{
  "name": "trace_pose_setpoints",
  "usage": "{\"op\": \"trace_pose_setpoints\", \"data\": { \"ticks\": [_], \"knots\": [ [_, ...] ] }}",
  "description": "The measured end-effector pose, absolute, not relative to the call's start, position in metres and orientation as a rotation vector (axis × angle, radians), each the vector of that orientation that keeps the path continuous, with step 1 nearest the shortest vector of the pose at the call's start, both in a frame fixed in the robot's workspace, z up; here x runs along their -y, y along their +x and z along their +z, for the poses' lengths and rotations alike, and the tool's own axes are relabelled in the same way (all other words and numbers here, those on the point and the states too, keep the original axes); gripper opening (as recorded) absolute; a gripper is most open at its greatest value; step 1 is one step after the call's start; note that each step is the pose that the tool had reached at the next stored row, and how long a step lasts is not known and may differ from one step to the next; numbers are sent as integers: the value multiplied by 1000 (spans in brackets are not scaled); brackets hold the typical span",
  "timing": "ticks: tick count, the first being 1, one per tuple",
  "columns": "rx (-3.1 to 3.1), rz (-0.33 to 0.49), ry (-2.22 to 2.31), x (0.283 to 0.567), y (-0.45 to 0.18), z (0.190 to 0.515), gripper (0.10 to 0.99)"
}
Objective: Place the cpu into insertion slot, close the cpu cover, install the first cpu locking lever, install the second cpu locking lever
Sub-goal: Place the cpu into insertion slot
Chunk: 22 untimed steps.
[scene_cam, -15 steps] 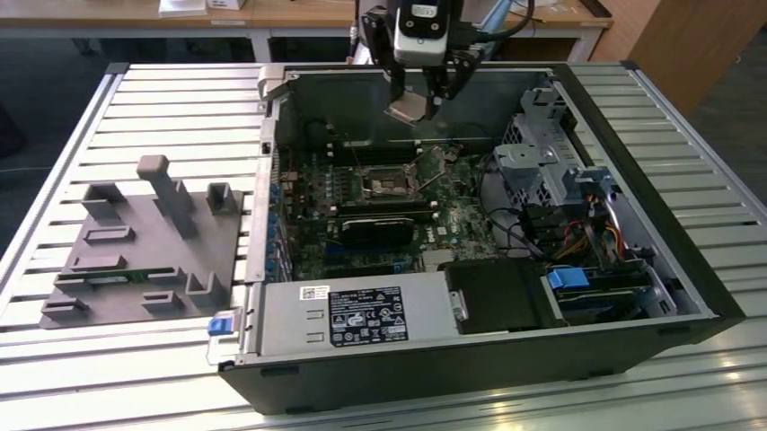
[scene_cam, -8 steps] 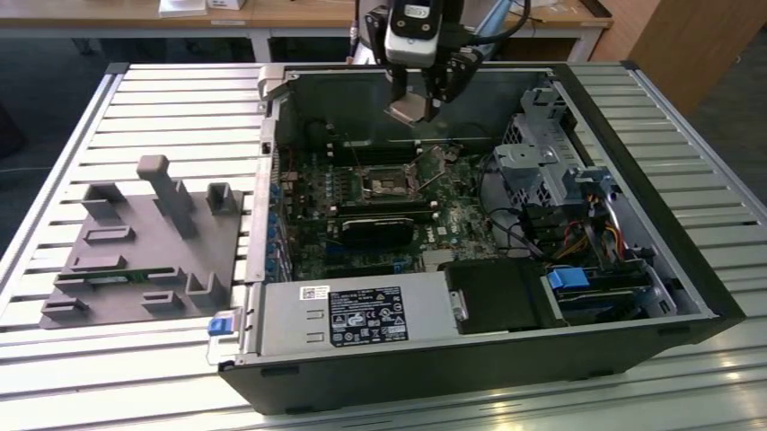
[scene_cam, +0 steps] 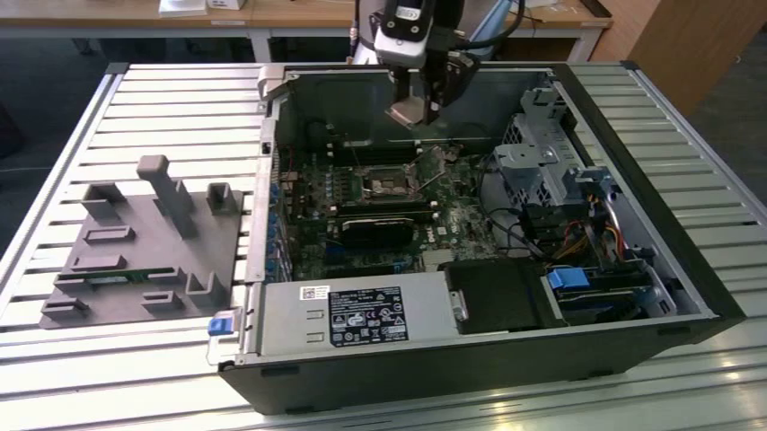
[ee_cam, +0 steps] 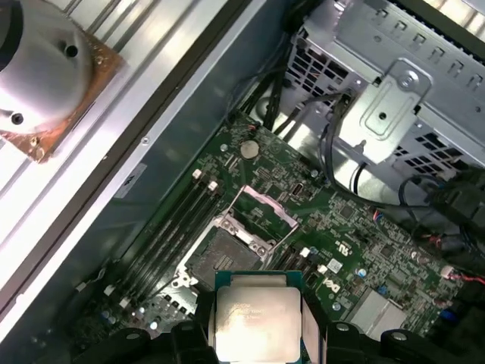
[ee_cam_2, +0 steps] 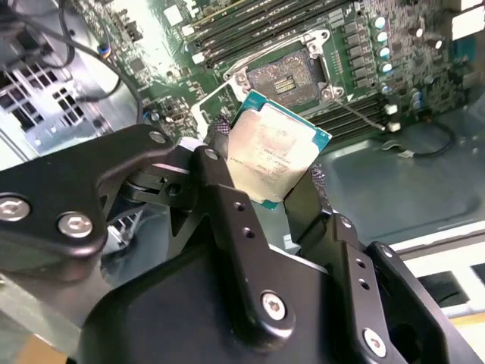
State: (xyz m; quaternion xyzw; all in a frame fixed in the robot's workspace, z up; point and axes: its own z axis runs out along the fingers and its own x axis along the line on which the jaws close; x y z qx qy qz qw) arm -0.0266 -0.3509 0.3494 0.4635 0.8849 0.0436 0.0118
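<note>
Silvery-tan cpu is clamped in the end effector, hanging over the green board, clear of the slot, which sits bare with its cover flipped up.

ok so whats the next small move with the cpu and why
Probably ease the cpu across until it sits squarely above the insertion slot, before any descent. The fingers clamp the chip by its edges, and in both wrist views the socket appears apart from it rather than beneath it. The cpu cover looks swung open, with the dark centre bare.
</note>
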Motion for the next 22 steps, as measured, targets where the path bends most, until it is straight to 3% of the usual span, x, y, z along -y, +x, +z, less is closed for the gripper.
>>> {"op": "trace_pose_setpoints", "data": {
  "ticks": [22],
  "knots": [
    [-2634,123,1667,351,-27,342,537]
  ]
}}
